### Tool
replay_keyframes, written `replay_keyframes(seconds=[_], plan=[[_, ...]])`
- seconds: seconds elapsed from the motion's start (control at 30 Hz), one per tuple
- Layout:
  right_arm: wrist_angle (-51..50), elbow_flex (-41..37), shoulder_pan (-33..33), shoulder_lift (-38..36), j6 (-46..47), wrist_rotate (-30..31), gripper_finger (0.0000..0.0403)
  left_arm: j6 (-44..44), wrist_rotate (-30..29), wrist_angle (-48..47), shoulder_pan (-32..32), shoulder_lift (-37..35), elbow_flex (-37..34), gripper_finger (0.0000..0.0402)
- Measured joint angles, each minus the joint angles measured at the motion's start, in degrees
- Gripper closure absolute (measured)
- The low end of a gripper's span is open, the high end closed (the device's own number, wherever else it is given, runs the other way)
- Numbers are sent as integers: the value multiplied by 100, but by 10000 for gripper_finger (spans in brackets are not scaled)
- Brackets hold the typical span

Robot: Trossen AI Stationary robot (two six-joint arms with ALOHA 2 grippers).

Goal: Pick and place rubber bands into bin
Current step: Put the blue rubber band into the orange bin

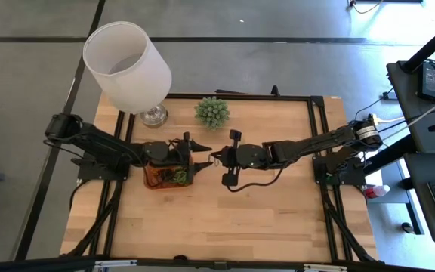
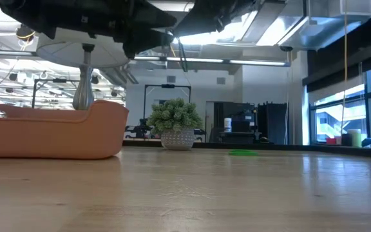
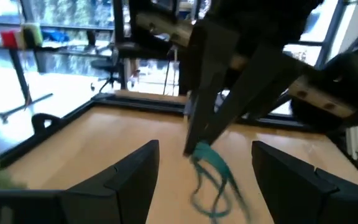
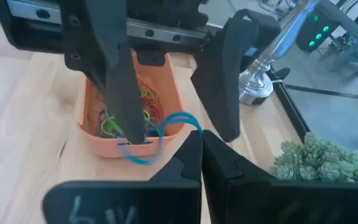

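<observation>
One bin (image 4: 129, 134) holds many rubber bands (image 4: 143, 99). The right pincer (image 4: 199, 138), clamped on one blue band (image 4: 180, 118), meets the left pincer (image 1: 199, 158), fingers apart.

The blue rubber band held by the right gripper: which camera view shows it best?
The right wrist view: the blue rubber band hangs from the shut right gripper by the bin. The left wrist view shows it too, blurred. In the high and low views I cannot make it out.
</observation>
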Motion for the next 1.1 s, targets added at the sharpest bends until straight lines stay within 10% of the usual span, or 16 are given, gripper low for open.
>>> replay_keyframes(seconds=[0.3,0.7,1.1], plan=[[227,0,0,0,-2,2,401,-228,-81,-346,7,27,-4,183],[94,0,2,0,167,2,392,-277,170,-399,5,27,-4,390],[-702,0,5,0,688,0,241,-295,-156,-1710,-80,-783,-4,398]])
